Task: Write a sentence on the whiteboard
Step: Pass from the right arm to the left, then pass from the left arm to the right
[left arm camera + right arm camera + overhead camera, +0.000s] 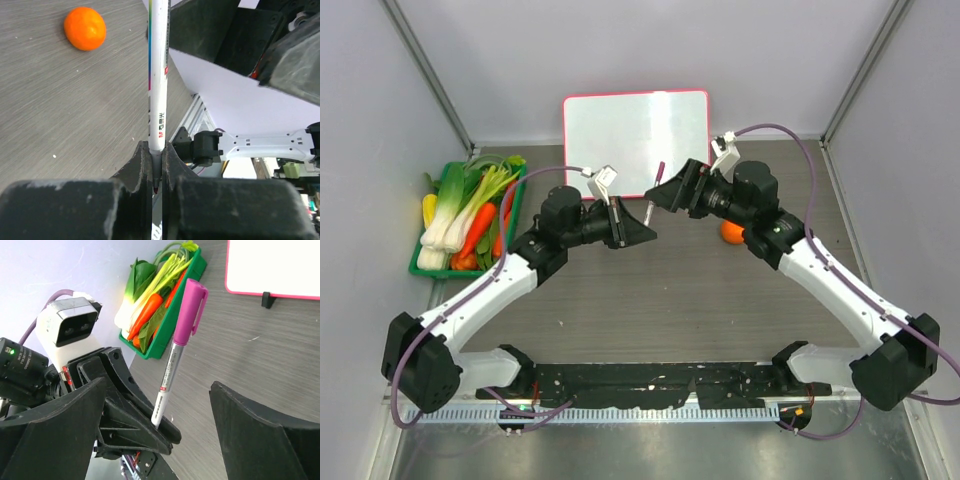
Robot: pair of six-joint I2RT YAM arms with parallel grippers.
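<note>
The marker (172, 365) is the fixed point here. The left arm (490, 290) reaches in from the marker's left, and the left jaws are pressed shut on the marker's lower, uncapped end. The left wrist view shows the white barrel (159, 75) rising straight out of the closed pair, with printed text running along it. The magenta cap (191, 307) sits on the free end, pointing away from the left jaws.

The right arm (840, 290) comes in from the marker's right. The right jaws stand wide apart, one on each side of the marker. In the right wrist view there is clear space between the barrel and both of them, so they hold nothing.

The whiteboard (635, 140) lies just beyond the marker's capped end, at the far side of the counter (680, 300) from the arm bases. It has a glossy white face and a thin pink-red frame. One small black foot (268, 300) shows on the long edge nearest the marker. The board leans rather than lying flat.

An orange (85, 28) rests on the counter to the marker's right, close under the right arm. A green tray (415, 268) of leeks, carrots and leafy greens sits well to the marker's left.
</note>
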